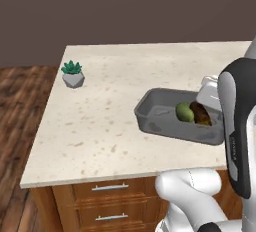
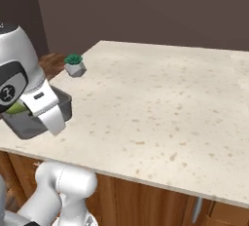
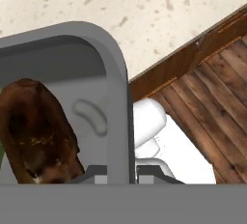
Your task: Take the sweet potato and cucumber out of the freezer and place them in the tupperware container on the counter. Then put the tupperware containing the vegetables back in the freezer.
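The light is soft and even. The counter (image 1: 115, 106) looks bright, the back wall (image 1: 125, 6) dim. Shadows are faint. Everything looks a little blurry, with no glare.

1 tub (image 1: 165, 121), 1 cucumber (image 1: 184, 112), 1 sweet potato (image 1: 201, 113), 1 plant (image 1: 73, 73)

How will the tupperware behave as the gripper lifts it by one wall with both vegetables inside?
The tupperware container looks rigid, so it probably won't flex. The gripper is shut on one wall, so it may sag away from the grip. The sweet potato and cucumber lie loose and could slide.
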